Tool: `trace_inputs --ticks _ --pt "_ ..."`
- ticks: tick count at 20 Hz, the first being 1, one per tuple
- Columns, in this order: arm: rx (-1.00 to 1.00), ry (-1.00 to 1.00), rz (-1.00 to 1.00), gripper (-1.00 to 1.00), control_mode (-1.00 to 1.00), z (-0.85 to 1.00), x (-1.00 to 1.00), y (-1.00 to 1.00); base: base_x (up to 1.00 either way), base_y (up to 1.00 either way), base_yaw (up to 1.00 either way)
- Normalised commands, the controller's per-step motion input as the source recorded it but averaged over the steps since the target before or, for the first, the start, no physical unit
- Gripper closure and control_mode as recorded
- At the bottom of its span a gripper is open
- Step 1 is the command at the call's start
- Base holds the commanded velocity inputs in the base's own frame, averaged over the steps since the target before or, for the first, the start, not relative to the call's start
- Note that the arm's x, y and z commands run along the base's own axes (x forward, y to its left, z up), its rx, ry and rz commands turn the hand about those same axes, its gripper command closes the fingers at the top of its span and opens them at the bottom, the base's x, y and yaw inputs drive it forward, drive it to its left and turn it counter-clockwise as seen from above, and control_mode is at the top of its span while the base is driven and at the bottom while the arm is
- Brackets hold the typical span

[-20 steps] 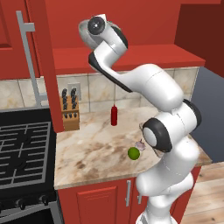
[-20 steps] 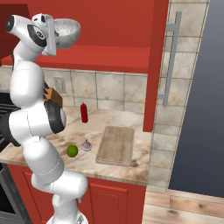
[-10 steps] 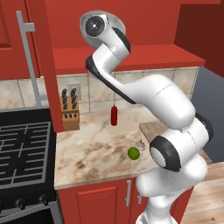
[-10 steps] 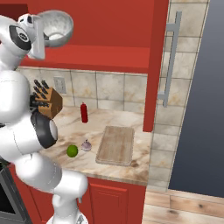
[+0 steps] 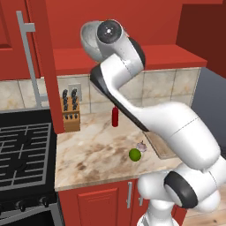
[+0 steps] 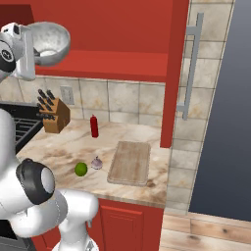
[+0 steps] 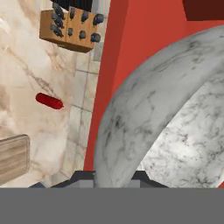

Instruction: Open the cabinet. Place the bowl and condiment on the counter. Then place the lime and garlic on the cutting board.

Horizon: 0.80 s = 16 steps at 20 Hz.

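Your gripper (image 7: 114,177) is clamped narrow on the rim of the bowl (image 6: 49,43), a wide round grey-white marbled shell with a smooth curved wall, held up inside the open red wooden cabinet (image 6: 122,29). Far below the hand, on the beige-brown marbled counter (image 5: 95,150), stands the slim red condiment bottle (image 6: 94,126). Below it too, the small green lime (image 6: 81,169) lies just beside the pale garlic (image 6: 97,163), near the flat wooden cutting board (image 6: 130,162) and apart from the wooden knife block (image 6: 53,113).

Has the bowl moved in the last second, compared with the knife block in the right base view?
Yes. The bowl, shut in the gripper, has shifted slightly left, away from the cabinet; it hangs above the knife block.
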Motion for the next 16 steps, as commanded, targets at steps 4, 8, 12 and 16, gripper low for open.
trace_inputs --ticks 4,8,12,16 --pt "-0.03 0.23 0.14 1.00 -1.00 -0.41 -1.00 -0.20 0.00 0.00 0.00" --pt "-0.08 0.27 0.16 1.00 -1.00 -0.75 -1.00 -0.40 0.00 0.00 0.00" --pt "-0.18 0.30 0.19 1.00 -1.00 -0.92 -1.00 -0.15 0.00 0.00 0.00" --pt "-0.25 0.26 0.27 1.00 -1.00 -0.99 -0.67 0.01 0.00 0.00 0.00"
